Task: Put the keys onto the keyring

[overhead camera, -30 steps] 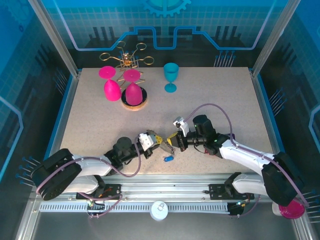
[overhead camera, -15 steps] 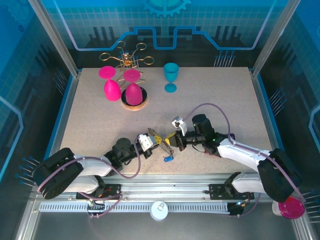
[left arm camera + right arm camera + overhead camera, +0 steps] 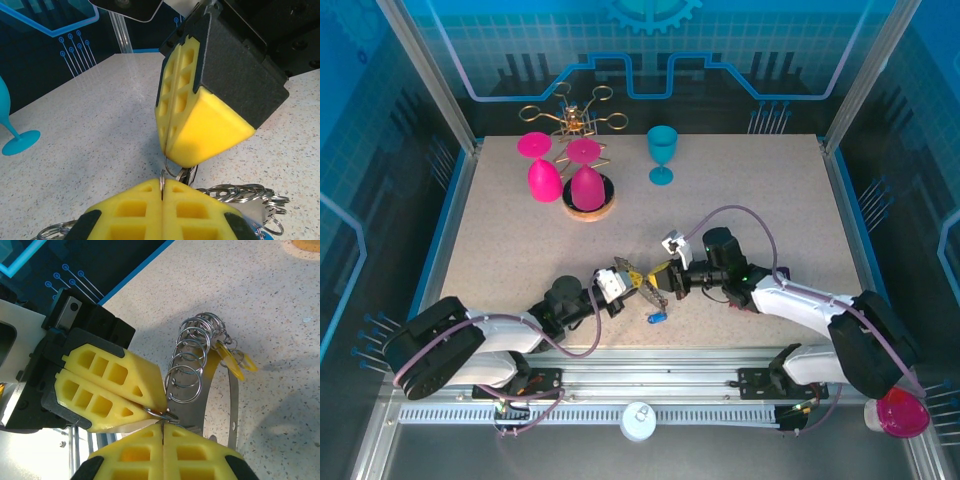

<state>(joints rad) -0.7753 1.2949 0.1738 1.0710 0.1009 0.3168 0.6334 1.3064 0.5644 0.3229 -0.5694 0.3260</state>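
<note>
My left gripper [image 3: 631, 277] and right gripper [image 3: 663, 279] meet tip to tip near the table's front middle. In the left wrist view the left gripper [image 3: 162, 189] is shut on a thin metal ring [image 3: 162, 179], with the right gripper's yellow pads [image 3: 200, 120] just above it. In the right wrist view the right gripper [image 3: 163, 424] is shut on a small linked ring [image 3: 161, 414], touching the left pads [image 3: 112, 385]. The keyring's grey band [image 3: 233, 405] hangs behind, carrying several split rings [image 3: 192, 357] and a yellow-tagged key [image 3: 229, 360]. A blue key [image 3: 656, 319] hangs from the keyring.
A gold wire rack [image 3: 576, 118] on a cork base [image 3: 588, 208] stands at the back left with two pink goblets [image 3: 542, 170]. A teal goblet [image 3: 662, 153] is at the back centre. The table's front edge runs just below the blue key.
The right gripper has edged left toward the left gripper, and the two sets of pads now touch. The blue key has stayed put.
</note>
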